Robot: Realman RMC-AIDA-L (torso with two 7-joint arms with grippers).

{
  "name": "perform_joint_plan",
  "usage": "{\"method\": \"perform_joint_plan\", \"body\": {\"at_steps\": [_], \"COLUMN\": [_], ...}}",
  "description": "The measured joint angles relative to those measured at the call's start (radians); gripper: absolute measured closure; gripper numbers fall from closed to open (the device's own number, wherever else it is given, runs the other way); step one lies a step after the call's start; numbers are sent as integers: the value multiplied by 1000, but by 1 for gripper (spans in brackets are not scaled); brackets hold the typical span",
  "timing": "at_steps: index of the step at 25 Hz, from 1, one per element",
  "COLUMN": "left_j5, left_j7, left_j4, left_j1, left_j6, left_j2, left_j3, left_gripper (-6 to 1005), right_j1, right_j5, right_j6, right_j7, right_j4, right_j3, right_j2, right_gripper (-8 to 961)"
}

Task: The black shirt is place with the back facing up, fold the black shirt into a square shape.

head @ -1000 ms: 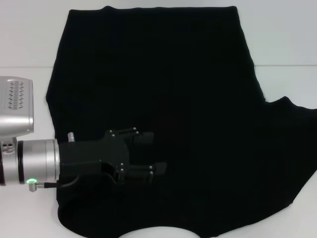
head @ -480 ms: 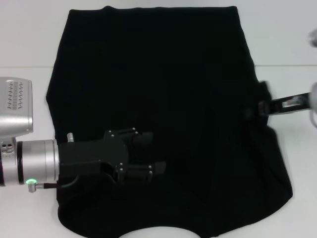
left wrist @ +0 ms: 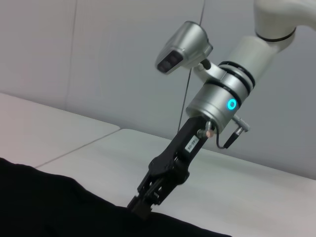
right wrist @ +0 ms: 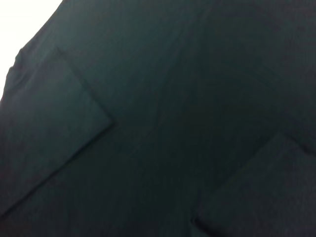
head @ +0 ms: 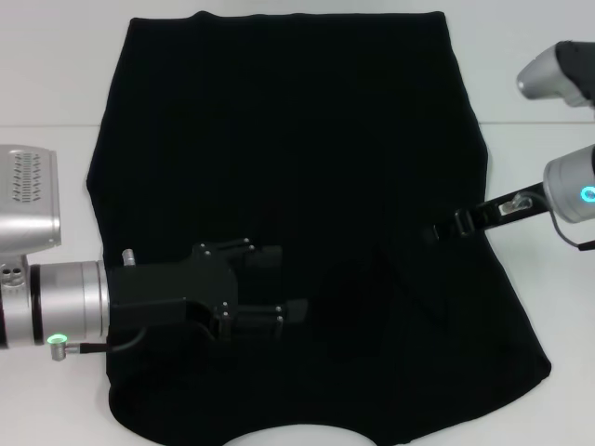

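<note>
The black shirt lies flat on the white table and fills most of the head view. Its right sleeve is folded inward over the body. My left gripper hovers above the shirt's left part, fingers apart and holding nothing. My right gripper reaches in from the right and is opening, letting go of the shirt's fabric at the folded-in side. The left wrist view shows the right gripper at the edge of the shirt. The right wrist view shows only the shirt, with folded flaps.
Bare white table shows to the left and right of the shirt, with a seam line across it. The shirt's collar opening lies at the near edge. A pale wall stands behind the table.
The right arm has come in from the right and carried the spread right sleeve inward over the shirt's body. The left gripper has stayed in place.
</note>
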State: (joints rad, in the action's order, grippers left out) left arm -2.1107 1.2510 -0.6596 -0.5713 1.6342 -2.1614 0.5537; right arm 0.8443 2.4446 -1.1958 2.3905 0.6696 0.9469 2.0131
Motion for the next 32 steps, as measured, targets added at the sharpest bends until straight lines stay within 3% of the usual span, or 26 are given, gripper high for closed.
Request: {"method": "perform_joint_plan", "body": {"at_steps": [5,9,15,22,28,32], "left_j5": [0,-7,-93,-176,-194,-195], "left_j7": [0,39,219,252,100,22], "left_j4": [1,-14,-105,-251,-312,-311], "left_j1": [-3,2,37,130,193,198], "left_j6": [-7,13,93,112,103,33], "left_j2": [2,13,39,38,14,-1], "left_j3": [-10,-58,-81,-123,-145,-100], "left_gripper": [159,159,160,160,160,160], "right_j1": [-18,-51,-127,-133,-80,-62], "right_j5": [-11,-83,-323,-423,-423,-426], "right_j6": [-5,-21,-67,-75,-4,9], "right_j7": [-14,-104,-341,-551,-553,-547], "right_j4": [9,1,-30,-58,-113,-115], "right_j3": [-58,-100,-106,-94,-89,-89], "right_j2": [-7,3,18,69,73,75], "right_gripper": [739,565,276,238,247,250]}}
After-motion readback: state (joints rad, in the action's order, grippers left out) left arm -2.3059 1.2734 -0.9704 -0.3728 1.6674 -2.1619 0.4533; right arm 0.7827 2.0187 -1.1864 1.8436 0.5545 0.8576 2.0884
